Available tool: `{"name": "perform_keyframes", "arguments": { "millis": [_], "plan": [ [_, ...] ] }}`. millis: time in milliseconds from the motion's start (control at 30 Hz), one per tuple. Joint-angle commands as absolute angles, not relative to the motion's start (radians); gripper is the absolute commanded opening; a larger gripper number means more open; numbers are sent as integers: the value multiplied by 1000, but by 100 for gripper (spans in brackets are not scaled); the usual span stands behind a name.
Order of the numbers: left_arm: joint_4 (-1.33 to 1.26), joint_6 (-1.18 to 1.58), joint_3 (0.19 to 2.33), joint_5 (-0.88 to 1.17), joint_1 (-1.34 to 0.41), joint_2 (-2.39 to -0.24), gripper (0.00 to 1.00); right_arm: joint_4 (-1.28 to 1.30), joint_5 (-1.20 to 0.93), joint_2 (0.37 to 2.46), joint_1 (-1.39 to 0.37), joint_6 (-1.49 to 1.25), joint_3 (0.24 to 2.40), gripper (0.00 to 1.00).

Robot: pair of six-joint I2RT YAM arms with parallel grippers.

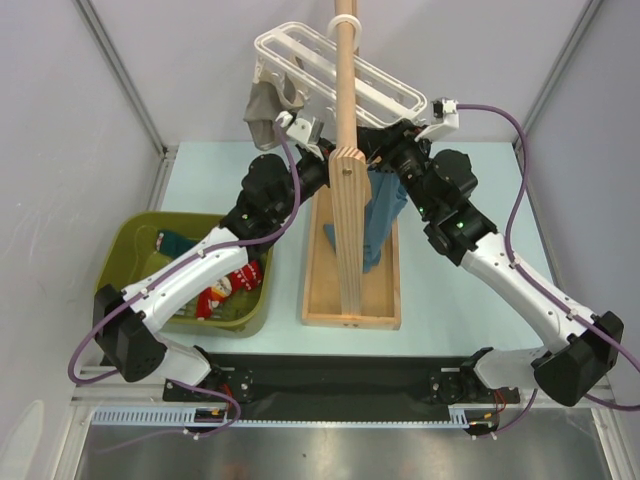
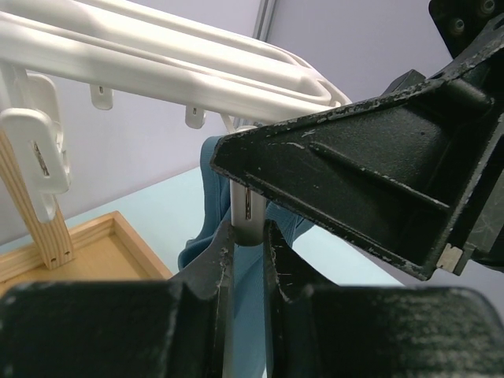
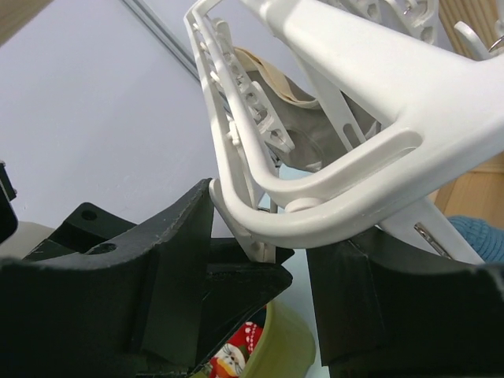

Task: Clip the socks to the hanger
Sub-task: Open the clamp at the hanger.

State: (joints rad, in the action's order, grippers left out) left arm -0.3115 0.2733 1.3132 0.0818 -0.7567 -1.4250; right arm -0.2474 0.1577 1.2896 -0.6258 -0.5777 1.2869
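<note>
Aloft, left claw [image 2: 248,233] pinches peg [image 2: 244,201] beneath hanger [image 2: 197,71]

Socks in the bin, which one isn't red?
The dark teal sock, toward the far left corner of the olive bin; the red socks lie nearer the front and carry white print.

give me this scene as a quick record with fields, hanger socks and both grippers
hanger: on wooden pole, grey sock and blue garment hanging
socks: red and teal, in green bin
left gripper: jaws pinching a clip by the blue garment
right gripper: jaws astride hanger rim, grip unclear
</note>
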Motion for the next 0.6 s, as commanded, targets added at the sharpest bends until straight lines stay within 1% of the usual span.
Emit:
{"name": "perform_keyframes", "arguments": {
  "millis": [0, 67, 100, 133, 400, 467, 500, 533, 567],
  "plan": [
    [-279, 288, 1353, 138, -767, -1413, 0, -304, 183, 1316, -626, -572, 1356, 51],
    [-273, 287, 1354, 137, -767, -1413, 0, -296, 183, 1318, -626, -571, 1359, 48],
    [-272, 284, 1356, 135, -767, -1413, 0, -299, 183, 1315, -626, -569, 1356, 44],
    [-270, 284, 1355, 133, -767, -1411, 0, -299, 184, 1313, -626, -568, 1355, 43],
    [-258, 287, 1362, 112, -767, -1414, 0, -304, 176, 1310, -624, -555, 1356, 39],
    [-258, 287, 1361, 112, -767, -1414, 7, -304, 175, 1312, -623, -554, 1358, 37],
    [-259, 287, 1356, 104, -767, -1413, 13, -304, 173, 1312, -623, -555, 1358, 35],
    [-262, 290, 1351, 100, -767, -1410, 30, -304, 170, 1312, -620, -554, 1356, 33],
    [-267, 291, 1345, 94, -767, -1396, 41, -304, 167, 1310, -617, -557, 1356, 32]
  ]
}}
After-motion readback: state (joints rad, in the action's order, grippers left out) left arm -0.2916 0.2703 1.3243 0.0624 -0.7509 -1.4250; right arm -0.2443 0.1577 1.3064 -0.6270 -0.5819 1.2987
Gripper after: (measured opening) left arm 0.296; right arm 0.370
